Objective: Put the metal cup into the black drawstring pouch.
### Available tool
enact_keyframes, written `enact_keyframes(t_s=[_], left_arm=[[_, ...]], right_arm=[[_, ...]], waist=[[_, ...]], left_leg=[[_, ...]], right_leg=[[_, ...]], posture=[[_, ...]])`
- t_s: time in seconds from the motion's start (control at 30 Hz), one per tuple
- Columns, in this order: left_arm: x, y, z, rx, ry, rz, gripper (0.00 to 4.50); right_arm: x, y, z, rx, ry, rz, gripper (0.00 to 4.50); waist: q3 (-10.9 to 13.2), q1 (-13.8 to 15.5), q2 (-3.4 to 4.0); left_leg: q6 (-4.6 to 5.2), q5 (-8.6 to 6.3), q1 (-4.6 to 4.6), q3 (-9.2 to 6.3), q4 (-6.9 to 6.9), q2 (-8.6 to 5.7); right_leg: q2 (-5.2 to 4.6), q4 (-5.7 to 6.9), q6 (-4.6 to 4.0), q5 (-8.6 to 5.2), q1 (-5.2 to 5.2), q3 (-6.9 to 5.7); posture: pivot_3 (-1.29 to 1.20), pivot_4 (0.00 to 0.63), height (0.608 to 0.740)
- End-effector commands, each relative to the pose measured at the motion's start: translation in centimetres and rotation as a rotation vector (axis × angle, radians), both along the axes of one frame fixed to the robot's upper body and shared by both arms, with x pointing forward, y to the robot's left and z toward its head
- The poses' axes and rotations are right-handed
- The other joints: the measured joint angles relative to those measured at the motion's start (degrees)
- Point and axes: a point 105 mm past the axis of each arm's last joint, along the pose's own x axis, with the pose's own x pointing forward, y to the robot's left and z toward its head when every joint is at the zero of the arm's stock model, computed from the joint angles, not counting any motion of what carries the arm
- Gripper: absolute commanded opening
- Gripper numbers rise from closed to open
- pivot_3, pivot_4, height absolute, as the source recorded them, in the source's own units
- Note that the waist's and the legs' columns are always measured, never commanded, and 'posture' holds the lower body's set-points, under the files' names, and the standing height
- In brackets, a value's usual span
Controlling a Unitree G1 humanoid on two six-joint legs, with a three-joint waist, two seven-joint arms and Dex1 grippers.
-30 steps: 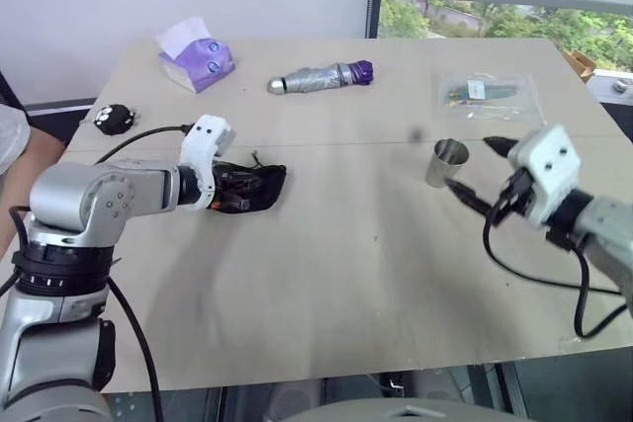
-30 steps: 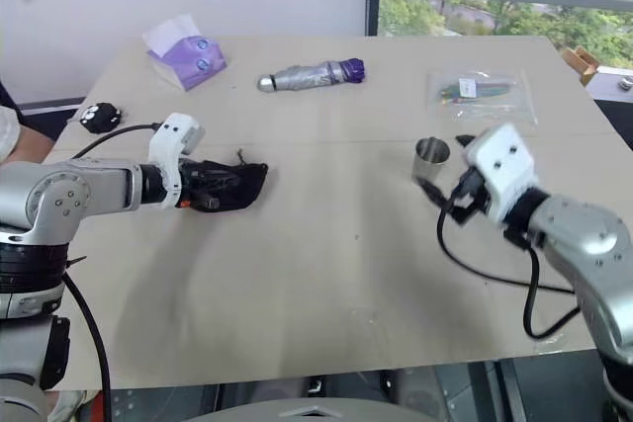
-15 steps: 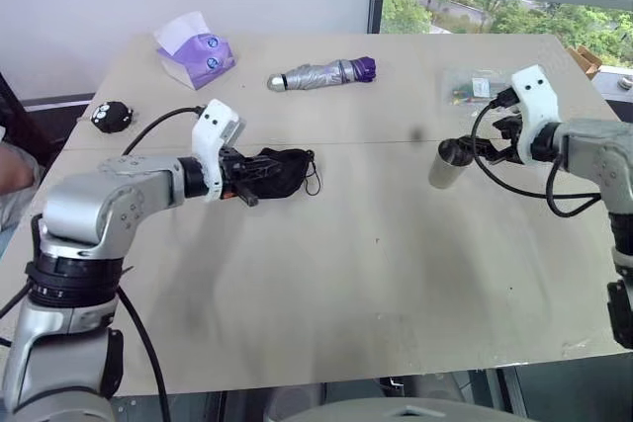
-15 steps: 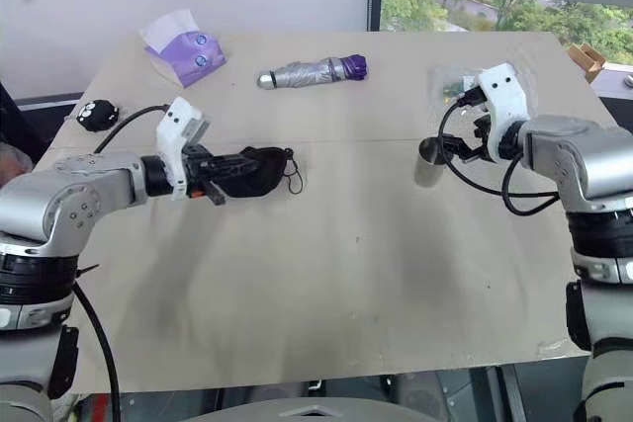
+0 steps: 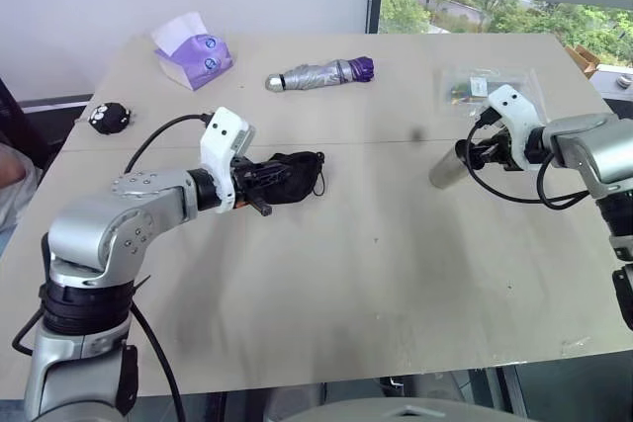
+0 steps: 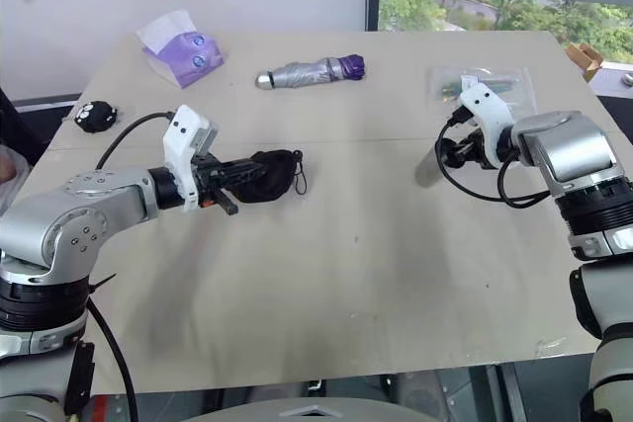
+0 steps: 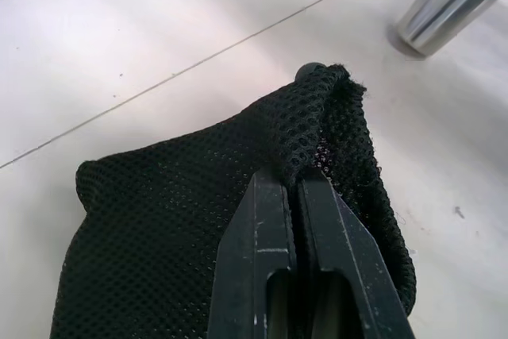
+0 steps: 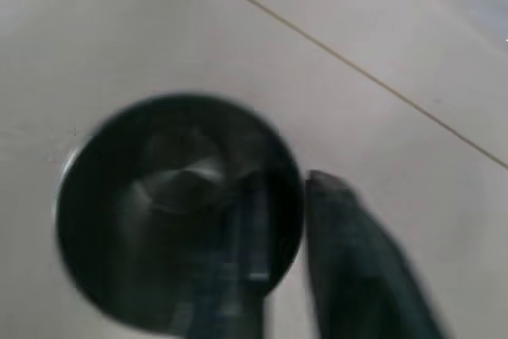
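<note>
Two grippers: right gripper (image 5: 467, 153) closing on shiny metal cup (image 5: 445, 167) rim, tilted; left gripper (image 5: 265, 178) clamped mesh black drawstring pouch (image 5: 287, 174).

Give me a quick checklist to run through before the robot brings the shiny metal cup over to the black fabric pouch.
1. Right gripper shut on the shiny metal cup, one finger inside the rim, one outside: not yet, it is still closing.
2. Cup upright: not ok, it is tilted.
3. Left gripper shut on the black mesh drawstring pouch: ok.
4. Pouch mouth open towards the cup: cannot tell; the fingers pinch a fold of the fabric.
5. Bare beige table between pouch and cup: ok.
6. Silver folded umbrella with purple end away from the path: ok.
</note>
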Motion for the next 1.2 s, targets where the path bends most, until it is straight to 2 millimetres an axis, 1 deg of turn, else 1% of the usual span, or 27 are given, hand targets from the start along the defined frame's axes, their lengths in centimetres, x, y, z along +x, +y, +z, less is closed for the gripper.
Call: enact_keyframes(t_s=[0.03, 0.13, 0.23, 0.33, 0.43, 0.47, 0.53, 0.6, 0.7, 0.8, 0.87, 0.9, 1.03, 1.2], left_arm=[[0.1, -0.2, 1.6, -0.018, -0.058, -0.005, 0.00], [0.4, -0.5, 1.7, -0.031, -0.060, -0.017, 0.00], [0.9, -1.0, 2.1, -0.077, -0.054, -0.022, 0.00], [1.3, -1.3, 2.2, -0.082, -0.045, -0.024, 0.00], [1.5, -1.5, 2.1, -0.077, -0.036, -0.024, 0.00], [1.7, -1.7, 1.9, -0.069, -0.031, -0.023, 0.00], [1.8, -2.5, 1.8, -0.060, -0.028, -0.039, 0.00], [1.6, -3.0, 1.7, -0.050, -0.029, -0.057, 0.00], [1.4, -3.7, 1.3, -0.025, -0.033, -0.080, 0.00], [1.5, -4.1, 1.4, -0.044, -0.031, -0.069, 0.00], [1.6, -4.1, 1.6, -0.048, -0.036, -0.056, 0.00], [1.6, -4.0, 1.7, -0.047, -0.038, -0.051, 0.00], [1.8, -3.4, 1.7, -0.039, -0.033, -0.024, 0.00], [1.8, -3.0, 1.7, -0.033, -0.033, -0.011, 0.00]], right_arm=[[-0.8, 0.1, 0.6, 0.086, -0.054, 0.003, 0.02], [-1.6, 0.1, 0.2, 0.115, -0.089, -0.003, 0.02], [-3.1, 1.7, 1.4, 0.233, -0.142, 0.071, 0.02], [-5.8, 4.7, 2.9, 0.426, -0.204, 0.215, 0.02], [-7.2, 6.3, 3.5, 0.540, -0.221, 0.271, 0.02], [-7.7, 7.7, 4.1, 0.649, -0.246, 0.296, 0.02], [-7.8, 9.7, 4.9, 0.837, -0.282, 0.270, 0.02], [-7.5, 11.2, 5.0, 0.918, -0.300, 0.240, 0.02], [-7.1, 13.3, 4.0, 0.978, -0.273, 0.221, 0.02], [-6.8, 15.1, 2.1, 0.964, -0.249, 0.216, 0.02], [-6.8, 15.5, 0.9, 0.931, -0.245, 0.211, 0.02], [-6.8, 15.6, 0.6, 0.923, -0.247, 0.212, 0.02], [-7.2, 15.3, 0.2, 0.917, -0.249, 0.216, 0.02], [-7.2, 15.1, -0.1, 0.912, -0.245, 0.221, 0.02]], waist=[[0.0, 0.3, -0.02], [0.0, 0.3, -0.03], [0.0, 0.2, -0.02], [0.0, -0.2, -0.01], [0.0, -0.3, 0.00], [0.0, -0.4, 0.00], [0.0, -0.6, -0.03], [0.0, -0.9, -0.02], [0.0, -1.0, -0.01], [0.0, -1.1, -0.01], [0.0, -1.1, 0.00], [0.0, -1.1, 0.00], [0.0, -1.2, 0.00], [0.0, -1.2, 0.00]], left_leg=[[0.00, 0.00, 0.00, 0.00, 0.02, -0.01], [0.00, 0.00, -0.01, -0.02, 0.05, -0.02], [0.00, 0.00, 0.01, 0.01, 0.07, -0.03], [0.00, 0.00, 0.05, -0.02, 0.07, 0.00], [-0.01, 0.00, 0.08, -0.11, 0.03, 0.03], [-0.01, 0.00, 0.09, -0.12, 0.02, 0.03], [-0.01, 0.00, 0.15, -0.13, 0.03, 0.05], [-0.02, 0.01, 0.16, -0.11, 0.05, 0.03], [-0.03, 0.02, 0.18, -0.08, 0.08, 0.00], [-0.04, 0.02, 0.17, -0.04, 0.09, -0.02], [-0.04, 0.02, 0.16, -0.05, 0.08, -0.02], [-0.04, 0.02, 0.15, -0.05, 0.08, -0.03], [-0.04, 0.02, 0.14, -0.06, 0.07, -0.01], [-0.04, 0.02, 0.19, -0.08, 0.07, -0.01]], right_leg=[[-0.01, 0.01, 0.00, 0.00, 0.01, 0.00], [-0.04, 0.03, 0.00, 0.00, 0.04, -0.01], [-0.03, 0.06, 0.01, 0.00, 0.04, 0.02], [0.03, 0.19, 0.01, 0.00, 0.01, 0.02], [0.07, 0.25, 0.01, 0.00, -0.01, -0.02], [0.07, 0.28, 0.01, -0.01, -0.01, -0.04], [0.08, 0.35, 0.01, -0.01, 0.00, -0.04], [0.08, 0.46, 0.01, -0.01, -0.01, 0.00], [0.04, 0.48, 0.01, -0.01, -0.01, 0.03], [-0.01, 0.45, 0.01, -0.01, 0.00, 0.05], [-0.01, 0.44, 0.01, -0.01, -0.01, 0.04], [-0.01, 0.44, 0.01, -0.01, -0.02, 0.04], [0.00, 0.43, 0.01, -0.01, -0.03, 0.03], [0.01, 0.48, 0.00, -0.01, -0.02, 0.02]], posture=[[0.00, 0.150, 0.740], [0.00, 0.150, 0.740], [0.00, 0.150, 0.740], [0.00, 0.150, 0.740], [0.00, 0.150, 0.740], [0.00, 0.150, 0.740], [0.00, 0.150, 0.740], [0.00, 0.150, 0.740], [0.00, 0.150, 0.740], [0.00, 0.150, 0.740], [0.00, 0.150, 0.740], [0.00, 0.150, 0.740], [0.00, 0.150, 0.740], [0.00, 0.150, 0.740]])
